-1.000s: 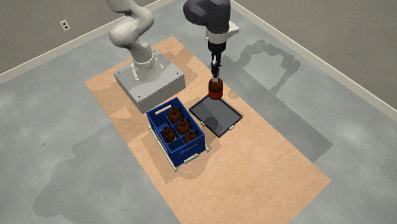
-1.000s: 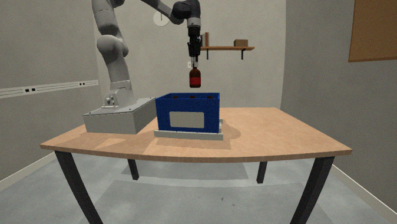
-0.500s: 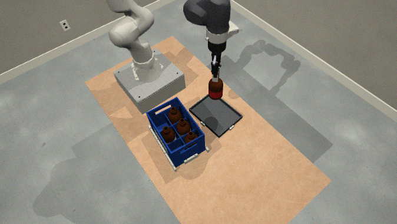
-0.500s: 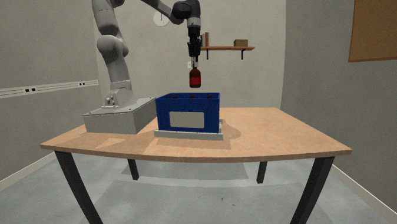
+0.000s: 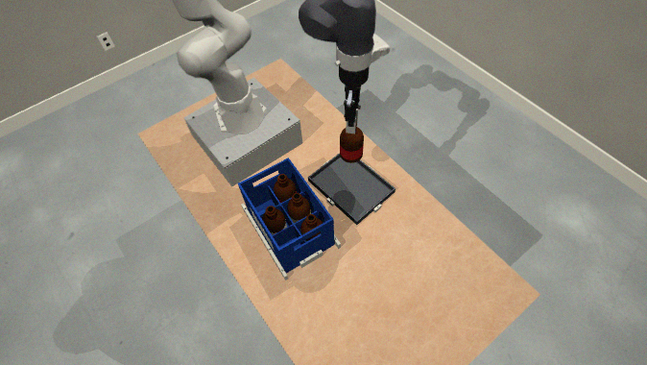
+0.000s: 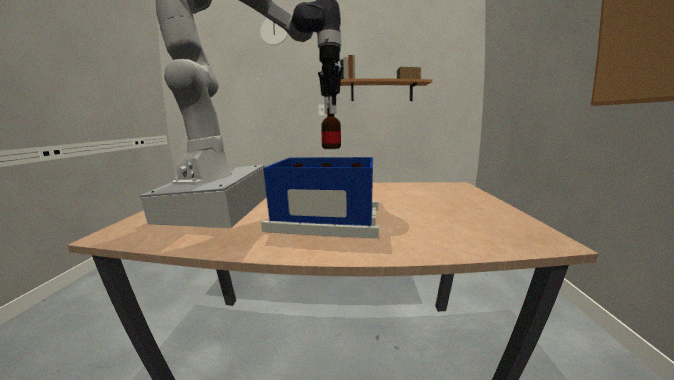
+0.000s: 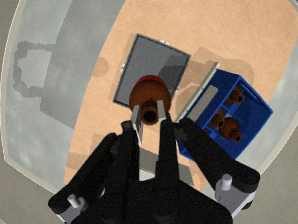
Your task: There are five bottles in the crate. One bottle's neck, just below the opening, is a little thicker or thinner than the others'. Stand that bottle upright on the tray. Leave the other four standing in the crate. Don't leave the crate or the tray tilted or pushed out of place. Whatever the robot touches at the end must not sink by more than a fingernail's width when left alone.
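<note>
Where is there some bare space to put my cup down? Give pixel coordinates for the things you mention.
The tray (image 5: pixel 352 184) (image 7: pixel 150 62) has bare floor, but the hanging bottle (image 5: pixel 351 144) (image 6: pixel 331 132) (image 7: pixel 149 95) seems headed there. Try the bare wood beyond the tray, away from the robot's base (image 5: pixel 269 154) (image 6: pixel 187 212). The crate (image 5: pixel 308 255) (image 6: pixel 280 200) (image 7: pixel 250 92) is crowded.

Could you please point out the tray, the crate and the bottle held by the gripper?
Tray (image 5: pixel 367 180) (image 7: pixel 150 60): top and wrist views, bare floor of it.
Crate (image 6: pixel 280 180): exterior view, side wall.
Held bottle (image 5: pixel 351 153) (image 6: pixel 331 139) (image 7: pixel 150 96): all three views, its body.

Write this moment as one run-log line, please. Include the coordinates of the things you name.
claw (image 5: pixel 351 129) (image 6: pixel 330 111) (image 7: pixel 150 111): shut on red-labelled brown bottle's neck | bottle (image 5: pixel 351 144) (image 6: pixel 331 132) (image 7: pixel 149 95): upright, midair | blue crate (image 5: pixel 309 252) (image 6: pixel 320 177) (image 7: pixel 257 112): four bottles
</note>
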You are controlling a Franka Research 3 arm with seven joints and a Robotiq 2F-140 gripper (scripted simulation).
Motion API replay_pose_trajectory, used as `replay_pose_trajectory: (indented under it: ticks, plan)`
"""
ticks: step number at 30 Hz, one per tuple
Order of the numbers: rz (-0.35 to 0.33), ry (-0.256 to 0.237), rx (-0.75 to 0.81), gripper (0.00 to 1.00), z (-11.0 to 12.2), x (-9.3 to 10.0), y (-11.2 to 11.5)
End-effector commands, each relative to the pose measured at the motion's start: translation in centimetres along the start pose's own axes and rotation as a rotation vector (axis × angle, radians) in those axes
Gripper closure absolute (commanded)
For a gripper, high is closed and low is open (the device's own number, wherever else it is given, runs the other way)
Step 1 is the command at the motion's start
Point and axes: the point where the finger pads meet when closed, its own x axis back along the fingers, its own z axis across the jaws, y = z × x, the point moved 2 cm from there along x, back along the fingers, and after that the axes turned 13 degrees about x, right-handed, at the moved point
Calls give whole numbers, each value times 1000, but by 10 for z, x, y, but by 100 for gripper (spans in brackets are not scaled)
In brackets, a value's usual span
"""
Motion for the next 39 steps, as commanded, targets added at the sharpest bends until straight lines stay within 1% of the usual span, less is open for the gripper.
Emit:
replay_pose_trajectory:
  ticks: [1, 24, 39]
  plan:
    - [8, 3, -2, 90, -1, 2, -4]
    - [8, 3, -2, 90, -1, 2, -4]
    - [8, 3, -2, 90, -1, -9, -4]
